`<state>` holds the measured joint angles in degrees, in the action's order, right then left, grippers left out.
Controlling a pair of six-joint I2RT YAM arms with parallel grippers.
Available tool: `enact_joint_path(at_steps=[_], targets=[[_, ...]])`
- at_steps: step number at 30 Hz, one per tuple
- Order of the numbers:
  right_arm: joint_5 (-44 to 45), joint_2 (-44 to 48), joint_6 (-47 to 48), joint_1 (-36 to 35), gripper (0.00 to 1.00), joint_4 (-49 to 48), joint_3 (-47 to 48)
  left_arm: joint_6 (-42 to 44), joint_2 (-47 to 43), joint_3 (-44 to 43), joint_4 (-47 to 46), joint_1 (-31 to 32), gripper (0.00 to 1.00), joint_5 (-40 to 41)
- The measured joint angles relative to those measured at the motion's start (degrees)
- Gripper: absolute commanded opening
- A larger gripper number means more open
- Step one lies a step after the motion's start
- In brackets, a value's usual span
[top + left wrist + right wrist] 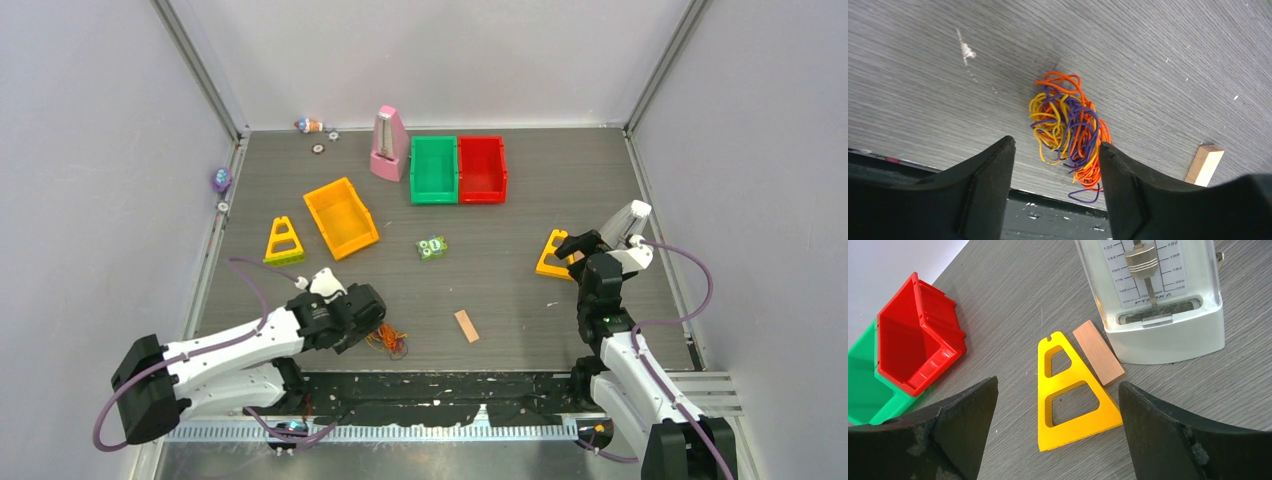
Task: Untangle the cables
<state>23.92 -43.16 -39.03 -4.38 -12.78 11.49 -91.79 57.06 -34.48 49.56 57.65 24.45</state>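
The cables (1068, 130) are a small tangled bundle of thin orange, yellow and dark purple wires lying on the grey table near its front edge; the top view shows the cables (388, 340) just right of my left gripper (365, 318). In the left wrist view my left gripper (1055, 145) hangs over the bundle's near end with its fingers apart. The bundle's lower loops lie below the right finger (1120, 180); the left finger is apart from it. My right gripper (585, 245) stands open far to the right, holding nothing.
A wooden block (466, 325) lies right of the bundle. Below my right gripper (1058, 382) lie a yellow triangle (1073, 395), a second block (1098, 352) and a white metronome (1153, 300). Orange (342, 216), green (433, 168) and red (482, 168) bins stand further back.
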Motion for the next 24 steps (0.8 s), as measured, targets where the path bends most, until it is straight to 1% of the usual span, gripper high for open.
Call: enact_joint_path(at_steps=[3,8,9,13,19,24], targets=[[-0.1,0.0,-0.1,0.0,0.95,0.0,0.0,-0.5,2.5,0.0,-2.7,0.0,0.54,0.0],[-0.9,-0.7,-0.1,0.0,0.95,-0.4,0.0,-0.5,5.6,0.7,-7.8,0.0,0.37,-0.4],[-1.2,-0.9,0.0,0.0,0.95,-0.5,0.0,-0.4,6.1,1.0,-8.8,0.0,0.31,-0.6],[-2.9,-1.7,0.6,0.0,0.95,-0.9,0.0,0.5,7.1,2.1,-12.1,0.0,0.0,-1.1],[-7.6,-3.5,3.0,0.0,0.95,-3.1,0.2,6.0,5.7,4.8,-20.5,-1.2,0.0,-2.6],[-12.8,-5.9,5.4,-0.5,0.95,-5.9,0.4,16.3,4.1,5.9,-26.3,-3.9,0.0,-5.0]])
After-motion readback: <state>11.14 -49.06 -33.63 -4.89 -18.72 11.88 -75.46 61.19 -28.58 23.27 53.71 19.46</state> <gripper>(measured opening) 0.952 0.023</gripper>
